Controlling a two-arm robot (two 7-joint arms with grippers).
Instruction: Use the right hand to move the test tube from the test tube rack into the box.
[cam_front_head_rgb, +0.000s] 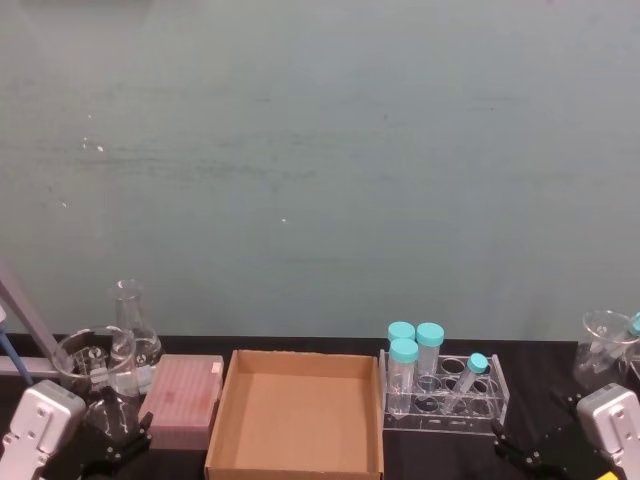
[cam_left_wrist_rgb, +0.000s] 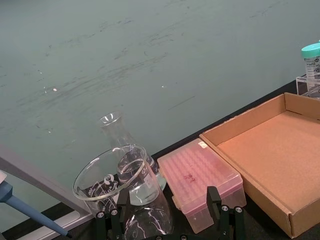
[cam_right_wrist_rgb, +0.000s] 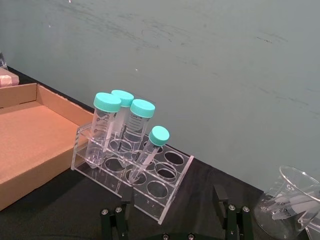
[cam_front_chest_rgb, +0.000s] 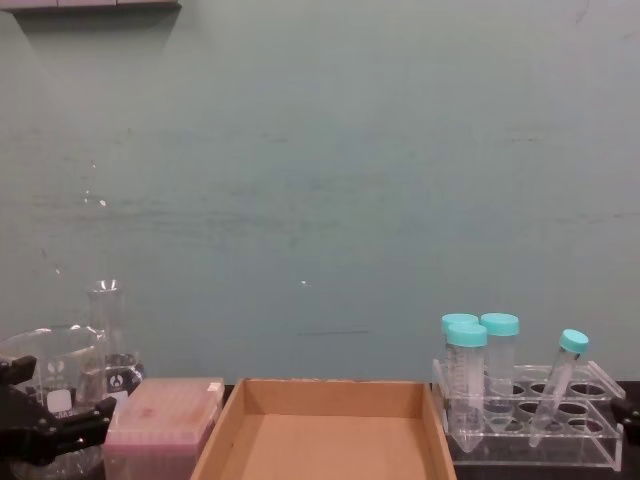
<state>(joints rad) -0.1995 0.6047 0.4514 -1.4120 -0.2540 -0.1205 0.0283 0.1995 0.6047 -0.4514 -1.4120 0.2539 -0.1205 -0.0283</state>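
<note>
Item: slim clear plastic test tube with small teal screw cap (cam_right_wrist_rgb: 148, 150), leaning in the clear acrylic rack (cam_right_wrist_rgb: 159, 205), counter's right side, beside the shallow brown cardboard box (cam_right_wrist_rgb: 60, 97).
Handling: probably light, rigid and slick; grip just below the cap.
Right gripper (cam_right_wrist_rgb: 173, 194): fingers apart, near the rack.
Left gripper (cam_left_wrist_rgb: 167, 197): fingers apart, parked at the counter's left.

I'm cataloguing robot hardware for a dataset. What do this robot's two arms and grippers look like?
They match. The left gripper and right gripper each have matte black flat jaws on a black base studded with small silver screw heads. In the head view, a pale grey boxy left wrist housing and a like right wrist housing, both round-cornered, sit behind them.
</note>
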